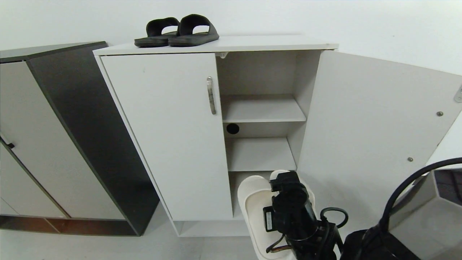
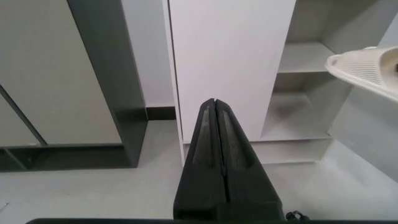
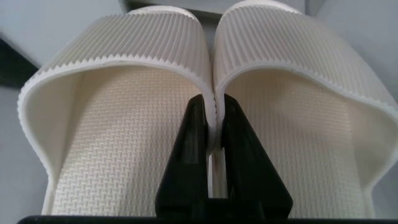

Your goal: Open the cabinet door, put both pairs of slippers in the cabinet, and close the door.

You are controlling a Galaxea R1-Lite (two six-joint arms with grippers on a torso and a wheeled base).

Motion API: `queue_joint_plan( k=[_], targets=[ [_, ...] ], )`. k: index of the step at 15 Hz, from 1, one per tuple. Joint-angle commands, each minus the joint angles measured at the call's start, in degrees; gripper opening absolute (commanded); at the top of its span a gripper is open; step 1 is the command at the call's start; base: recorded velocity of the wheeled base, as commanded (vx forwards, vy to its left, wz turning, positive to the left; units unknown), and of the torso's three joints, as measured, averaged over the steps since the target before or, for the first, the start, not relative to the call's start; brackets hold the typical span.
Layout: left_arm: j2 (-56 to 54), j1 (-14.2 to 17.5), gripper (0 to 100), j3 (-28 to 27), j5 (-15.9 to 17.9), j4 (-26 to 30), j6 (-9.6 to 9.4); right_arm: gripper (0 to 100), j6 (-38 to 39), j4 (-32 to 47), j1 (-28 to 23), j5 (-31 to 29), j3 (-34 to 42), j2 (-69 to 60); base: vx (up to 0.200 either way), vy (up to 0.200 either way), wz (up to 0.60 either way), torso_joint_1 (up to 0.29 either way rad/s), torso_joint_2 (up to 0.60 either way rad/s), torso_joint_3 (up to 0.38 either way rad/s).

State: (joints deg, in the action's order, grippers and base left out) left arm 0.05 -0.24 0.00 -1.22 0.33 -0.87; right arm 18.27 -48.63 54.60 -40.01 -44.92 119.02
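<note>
Before open cabinet, right hand clamps white slippers

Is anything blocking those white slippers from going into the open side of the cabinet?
Nothing visible does. The right door is swung wide, and the white slippers, pinched in the right tool, hang directly before the open shelves.

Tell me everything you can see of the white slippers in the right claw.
The white slippers are a cream-white pair of slides that look like soft moulded rubber. Each has a broad ribbed strap and a finely patterned footbed. They sit side by side, their inner edges pinched together in the shut right claw. Held in the air, they hang low before the cabinet's open right half, straps toward it, touching nothing else visible.
</note>
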Motion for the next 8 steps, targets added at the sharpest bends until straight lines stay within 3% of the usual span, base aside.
queue_joint_plan(
  k=[1, 5, 8],
  targets=[
    [-0.05, -0.02, 0, 0.00, -0.01, 0.02, 0.07, 0, 0.71, -0.06, -1.52, 0.11, -3.77, 5.26, 0.000, 0.000, 0.00, 0.000, 0.00, 0.000],
    [-0.05, -0.02, 0, 0.00, -0.01, 0.02, 0.07, 0, 0.62, -0.24, -2.04, -0.07, -6.05, 7.63, 0.000, 0.000, 0.00, 0.000, 0.00, 0.000],
    [0.04, -0.02, 0, 0.00, -0.01, 0.02, 0.07, 0, 0.18, -0.24, -2.22, -0.51, -8.08, 8.69, 0.000, 0.000, 0.00, -0.001, 0.00, -0.144]
  ],
)
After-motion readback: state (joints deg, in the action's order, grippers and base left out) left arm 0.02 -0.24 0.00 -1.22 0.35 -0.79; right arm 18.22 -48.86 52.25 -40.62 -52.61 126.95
